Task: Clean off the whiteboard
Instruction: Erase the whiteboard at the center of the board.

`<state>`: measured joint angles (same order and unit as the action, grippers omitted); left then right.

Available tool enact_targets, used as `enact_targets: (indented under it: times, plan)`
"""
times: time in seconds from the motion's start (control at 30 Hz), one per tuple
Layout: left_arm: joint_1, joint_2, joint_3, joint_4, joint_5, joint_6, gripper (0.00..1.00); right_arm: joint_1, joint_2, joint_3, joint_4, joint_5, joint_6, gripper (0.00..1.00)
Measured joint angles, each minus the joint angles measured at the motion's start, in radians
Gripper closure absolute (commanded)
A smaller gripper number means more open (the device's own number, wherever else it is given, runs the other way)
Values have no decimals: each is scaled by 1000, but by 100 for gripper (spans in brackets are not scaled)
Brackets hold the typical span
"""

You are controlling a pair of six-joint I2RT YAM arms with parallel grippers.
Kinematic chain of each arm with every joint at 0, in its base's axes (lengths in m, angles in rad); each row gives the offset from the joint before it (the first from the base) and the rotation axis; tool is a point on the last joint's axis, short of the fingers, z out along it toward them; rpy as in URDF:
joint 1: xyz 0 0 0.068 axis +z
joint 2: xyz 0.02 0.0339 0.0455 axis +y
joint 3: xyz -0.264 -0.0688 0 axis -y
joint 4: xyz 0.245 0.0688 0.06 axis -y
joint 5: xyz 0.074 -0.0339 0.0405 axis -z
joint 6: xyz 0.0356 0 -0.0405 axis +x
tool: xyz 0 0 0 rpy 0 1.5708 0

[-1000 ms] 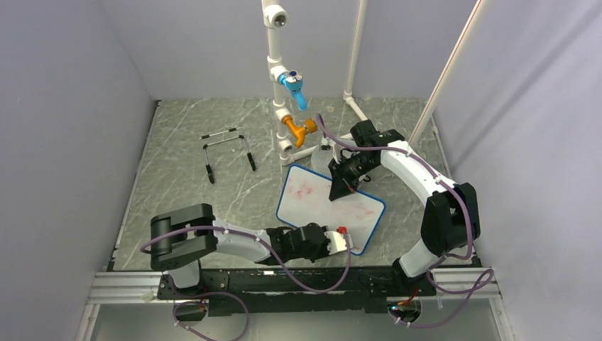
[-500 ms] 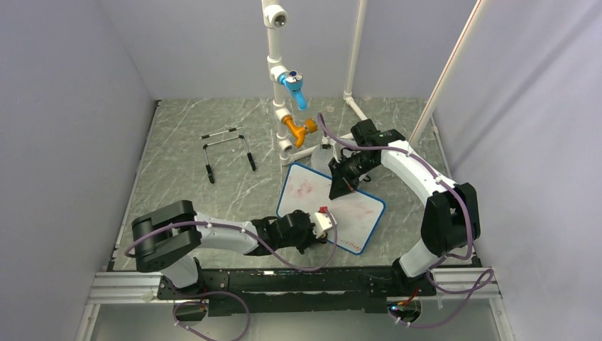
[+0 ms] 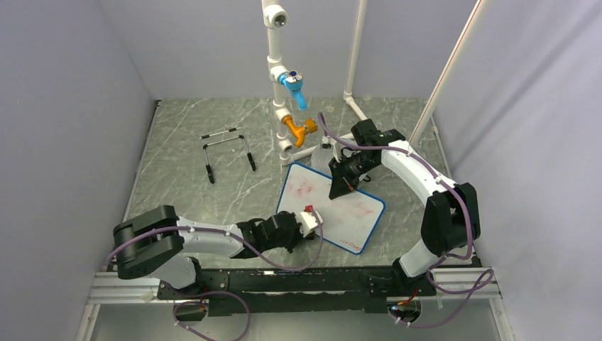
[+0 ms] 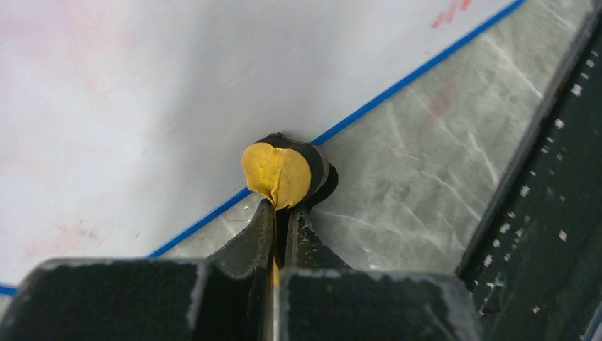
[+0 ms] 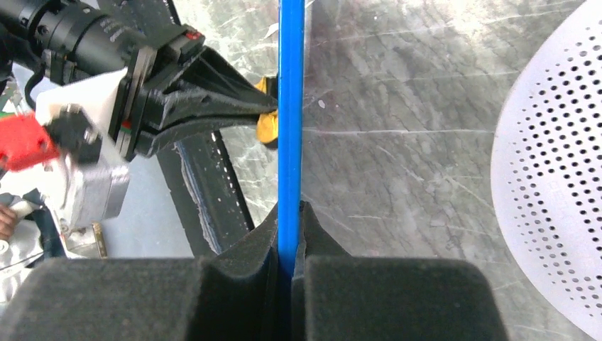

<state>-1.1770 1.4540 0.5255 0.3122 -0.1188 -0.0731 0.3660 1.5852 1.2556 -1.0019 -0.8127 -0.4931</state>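
The whiteboard (image 3: 319, 195), white with a thin blue frame, lies tilted on the marble table and bears faint pink smears. My right gripper (image 3: 339, 186) is shut on its far edge; in the right wrist view the blue frame (image 5: 291, 106) runs straight between the fingers of that gripper (image 5: 289, 213). My left gripper (image 3: 319, 222) is at the board's near edge, shut on a small yellow-and-black eraser pad (image 4: 278, 172). The pad touches the blue frame where board (image 4: 142, 106) meets table. A few red marks (image 4: 451, 13) show near that edge.
A round grey perforated disc (image 5: 561, 177) lies just beyond the board. White pipes with a blue valve (image 3: 292, 85) and an orange valve (image 3: 299, 130) rise behind it. A wire stand (image 3: 227, 149) sits at the far left. A black rail (image 3: 284, 280) borders the near edge.
My left gripper has slid leftward with the eraser along the board's near edge, from the near right corner towards the left. The right gripper and board have stayed put.
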Motion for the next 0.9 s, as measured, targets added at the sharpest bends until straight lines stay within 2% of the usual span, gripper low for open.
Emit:
enact_targets:
  times: [0.2,0.4,0.57,0.77,0.9]
  plan:
    - [-86,65,48,50,61,95,100,11,0,-3,-14,-15,-19,100]
    - [-148,248,259,28,130,156,100,11,0,-7,-20,-21,-24,100]
    - [-164,324,365,7,172,186,100,11,0,-7,-21,-22,-28,100]
    - [-171,337,378,-8,139,177,100,11,0,-7,-21,-22,-28,100]
    - [-174,321,349,10,69,108,100,9,0,-6,-18,-21,-27,100]
